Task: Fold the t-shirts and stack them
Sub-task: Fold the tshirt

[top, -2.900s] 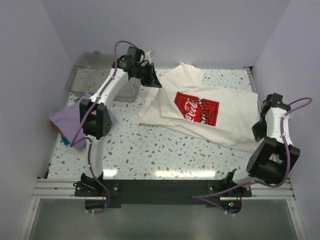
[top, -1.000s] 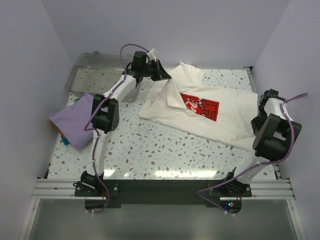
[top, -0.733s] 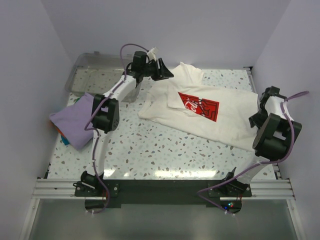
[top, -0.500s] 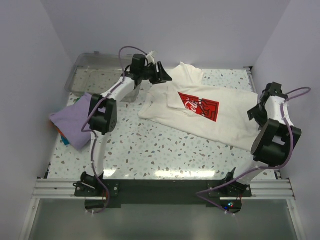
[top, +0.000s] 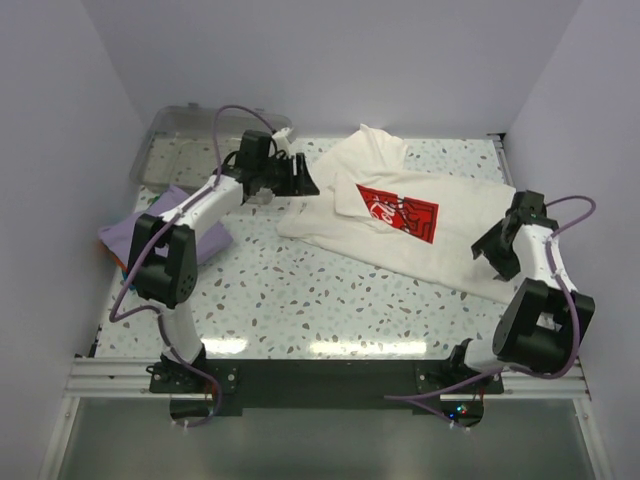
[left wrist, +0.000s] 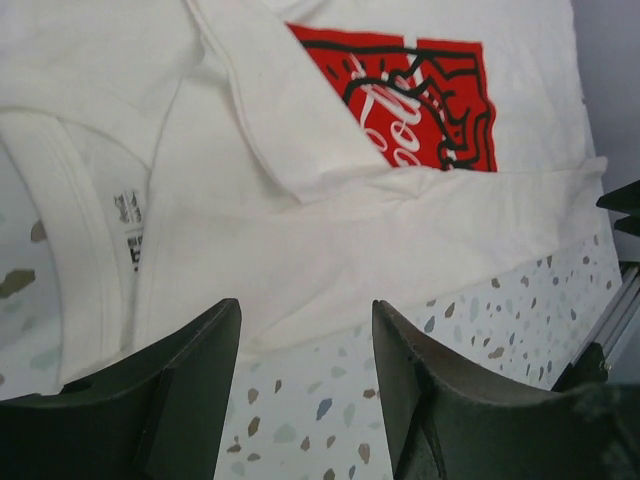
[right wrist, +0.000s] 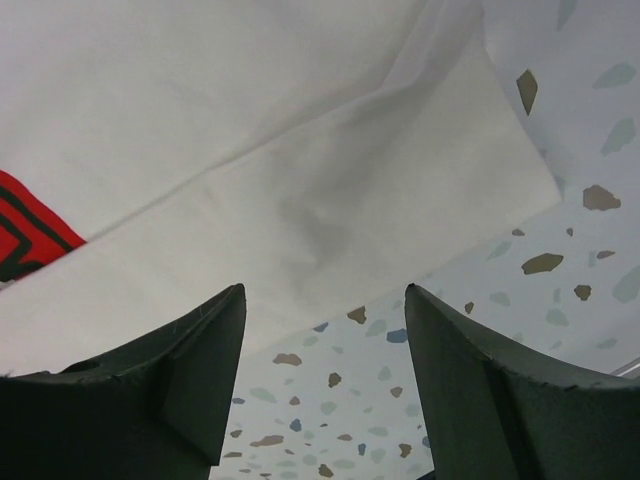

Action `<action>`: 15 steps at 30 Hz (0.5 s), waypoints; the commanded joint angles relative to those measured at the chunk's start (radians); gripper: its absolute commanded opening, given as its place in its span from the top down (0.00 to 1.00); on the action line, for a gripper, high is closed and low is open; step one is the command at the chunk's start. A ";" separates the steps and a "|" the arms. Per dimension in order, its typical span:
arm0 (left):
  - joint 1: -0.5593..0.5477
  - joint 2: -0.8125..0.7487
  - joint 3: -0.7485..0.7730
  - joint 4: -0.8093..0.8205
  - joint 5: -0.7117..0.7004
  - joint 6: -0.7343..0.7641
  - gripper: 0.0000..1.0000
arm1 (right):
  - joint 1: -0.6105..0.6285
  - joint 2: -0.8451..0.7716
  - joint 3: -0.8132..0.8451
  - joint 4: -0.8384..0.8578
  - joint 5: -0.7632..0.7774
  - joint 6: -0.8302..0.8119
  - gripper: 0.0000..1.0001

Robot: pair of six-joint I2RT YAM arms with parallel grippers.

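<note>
Left claw (left wrist: pixel 305 335) is part open, empty, low over the neck end of the cream-white cloth t-shirt w/ red square print (top: pixel 455 235). Right claw (right wrist: pixel 325 305) is spread & empty too, over that shirt's bottom corner by the right edge. Prob. so each can grab an end & fold it. Shirt lies spread out, far edge to right edge. Plain lavender cloth t-shirt (top: pixel 122 238) sits at the left edge, prob. the stack spot.

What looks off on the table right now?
The cream t-shirt lies skewed across the table, a flap creased over part of its red logo. Nothing looks spilled or damaged.
</note>
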 commanded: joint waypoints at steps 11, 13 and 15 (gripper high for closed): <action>-0.002 -0.068 -0.188 -0.102 -0.227 0.160 0.39 | 0.007 0.180 -0.114 0.076 -0.052 -0.039 0.38; -0.002 -0.054 -0.180 -0.096 -0.239 0.166 0.39 | 0.007 0.206 -0.102 0.076 -0.046 -0.046 0.38; -0.002 -0.032 -0.166 -0.093 -0.249 0.172 0.38 | 0.007 0.223 -0.094 0.076 -0.044 -0.050 0.39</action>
